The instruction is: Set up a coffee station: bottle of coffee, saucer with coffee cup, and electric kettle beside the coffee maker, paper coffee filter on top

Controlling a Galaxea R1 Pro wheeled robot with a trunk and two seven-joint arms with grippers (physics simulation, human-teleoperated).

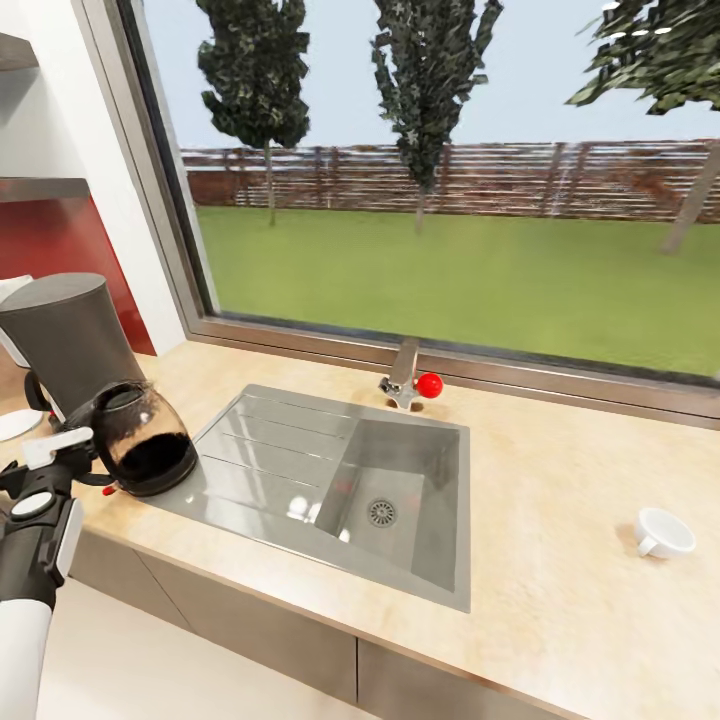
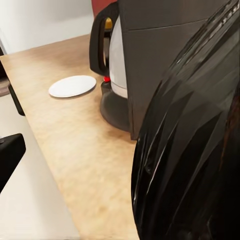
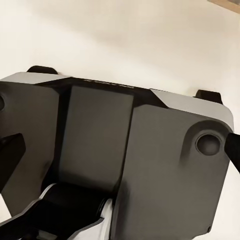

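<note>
Currently the left gripper (image 1: 70,440) sits against the coffee maker's (image 1: 75,340) carafe; I cannot tell its opening. The cup (image 1: 663,532) lies far right past the sink (image 1: 330,480) (right arm's side), saucer (image 2: 72,86) left of the machine.

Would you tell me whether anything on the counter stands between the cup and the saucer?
Yes. The cup sits right of the sink, and the saucer lies at the far left. Between them are the sink and, just before the saucer, the coffee maker with its carafe.
</note>
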